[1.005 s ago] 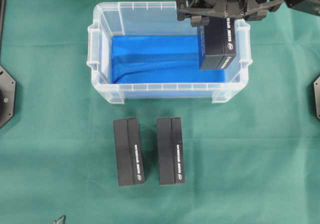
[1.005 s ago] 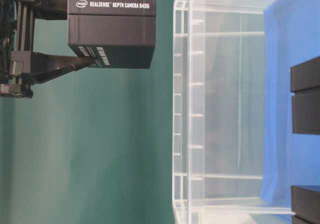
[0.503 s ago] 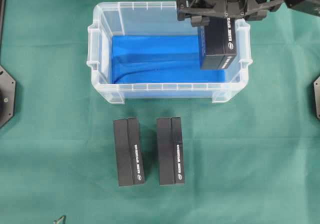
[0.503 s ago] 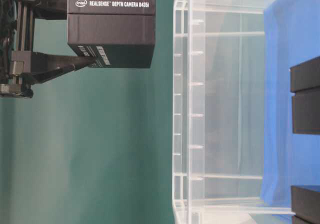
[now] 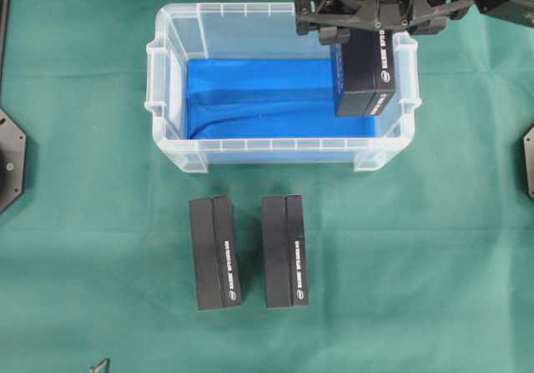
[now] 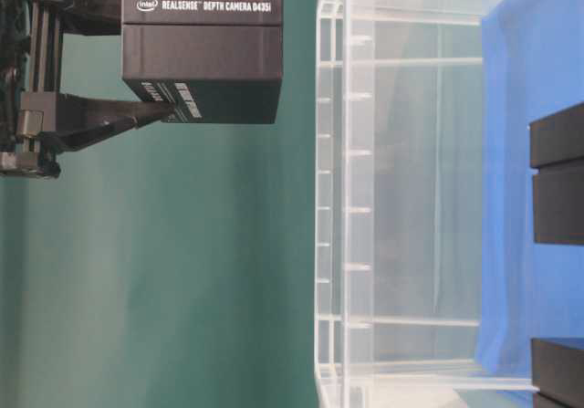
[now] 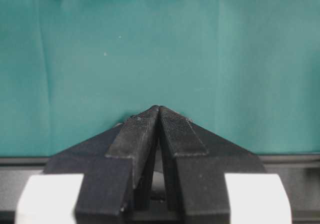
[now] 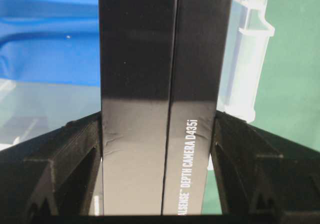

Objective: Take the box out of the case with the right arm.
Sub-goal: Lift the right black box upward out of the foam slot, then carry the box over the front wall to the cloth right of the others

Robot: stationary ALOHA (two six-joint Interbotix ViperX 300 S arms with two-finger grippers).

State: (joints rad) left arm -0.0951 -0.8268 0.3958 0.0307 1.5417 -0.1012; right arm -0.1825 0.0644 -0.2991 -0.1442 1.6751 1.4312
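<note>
Black box (image 5: 364, 77) clamped in right gripper (image 5: 365, 29), lifted clear above case (image 5: 171, 131) rim.
Hanging over the case's right end; left gripper (image 7: 158, 115) shut on nothing.

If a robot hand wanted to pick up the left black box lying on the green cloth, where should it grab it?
Probably from straight above, fingers closing across the two long sides of the left black box near its middle. It lies flat, long and narrow, and the gap to the neighbouring box leaves room for a finger on that side.

surface: green cloth (image 5: 450, 256) | on it — case (image 5: 167, 143), two black boxes (image 5: 214, 253)
</note>
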